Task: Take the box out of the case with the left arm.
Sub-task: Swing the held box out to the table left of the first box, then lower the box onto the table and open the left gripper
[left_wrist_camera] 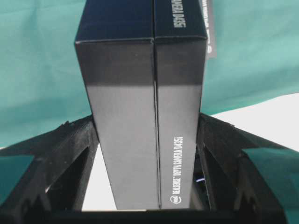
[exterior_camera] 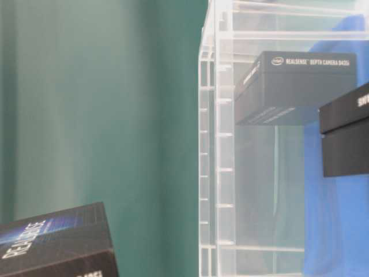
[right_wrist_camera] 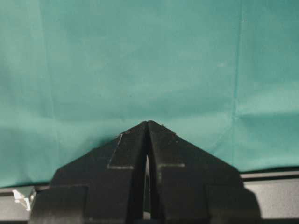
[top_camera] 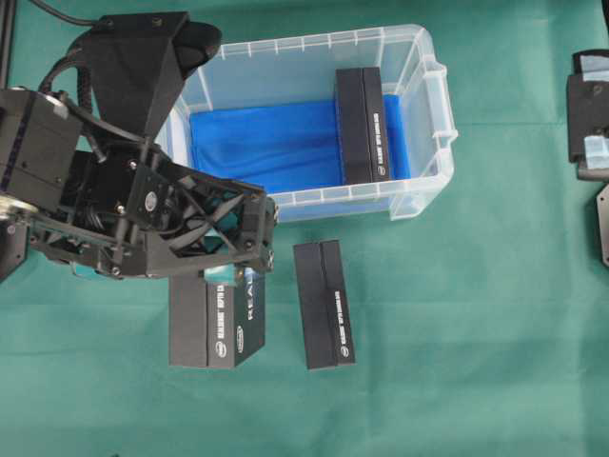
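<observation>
The left gripper [top_camera: 224,276] hangs just in front of the case [top_camera: 433,143], outside its near wall, with its two fingers [left_wrist_camera: 70,154] pressed against the long sides of a black box [left_wrist_camera: 140,116]; the wrist view shows that box standing between them, clamped on both flanks. Seen from above, the held box [top_camera: 214,328] sits over the green cloth [top_camera: 457,362] near the case's front left corner, its printed face turned up. A second black box [top_camera: 324,305] lies on the cloth just to the right of the held one, also in front of the case and apart from its wall. A third black box [top_camera: 362,124] remains inside the case, standing on edge on the blue lining [top_camera: 266,143] toward the right end. The right gripper [right_wrist_camera: 147,126] sits well off to the right of the case, its fingers brought together tip to tip with nothing between them.
</observation>
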Available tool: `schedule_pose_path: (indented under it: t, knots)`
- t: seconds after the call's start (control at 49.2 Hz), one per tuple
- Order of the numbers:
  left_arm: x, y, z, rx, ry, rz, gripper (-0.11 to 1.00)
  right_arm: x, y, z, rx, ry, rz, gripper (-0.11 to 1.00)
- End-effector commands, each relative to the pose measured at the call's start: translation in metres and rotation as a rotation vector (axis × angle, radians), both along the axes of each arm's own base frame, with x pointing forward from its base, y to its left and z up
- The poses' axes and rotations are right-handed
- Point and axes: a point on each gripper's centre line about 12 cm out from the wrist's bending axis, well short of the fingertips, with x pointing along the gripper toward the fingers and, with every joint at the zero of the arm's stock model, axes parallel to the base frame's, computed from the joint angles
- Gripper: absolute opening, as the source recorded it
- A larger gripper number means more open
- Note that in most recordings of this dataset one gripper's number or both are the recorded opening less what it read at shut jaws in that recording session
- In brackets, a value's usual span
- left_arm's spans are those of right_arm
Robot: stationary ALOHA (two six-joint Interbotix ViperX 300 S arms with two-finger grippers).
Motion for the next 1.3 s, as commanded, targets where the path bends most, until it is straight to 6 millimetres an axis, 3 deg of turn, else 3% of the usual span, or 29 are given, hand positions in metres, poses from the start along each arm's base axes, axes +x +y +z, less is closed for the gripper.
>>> schedule_pose_path:
  t: [0.0, 0.183, 0.65, 1.138, 1.28]
  knots:
    - [-0.004, -0.002, 0.008, -0.005, -0.029, -0.004, 0.60, 0.001, 0.000, 0.003, -0.002, -0.014, 0.001, 0.00]
    - [-0.004, -0.009, -0.008, -0.001, 0.011, -0.005, 0.60, 0.001, 0.000, 0.003, -0.002, -0.014, 0.000, 0.00]
    - [0.011, -0.021, -0.094, -0.005, 0.023, 0.010, 0.60, 0.001, 0.000, 0.003, -0.002, -0.012, -0.002, 0.00]
    - [0.011, -0.030, -0.197, 0.005, 0.073, -0.021, 0.60, 0.000, 0.000, 0.002, -0.002, -0.009, 0.000, 0.00]
    - [0.007, -0.030, -0.207, 0.003, 0.080, -0.022, 0.60, 0.000, 0.000, 0.002, 0.000, -0.009, -0.003, 0.00]
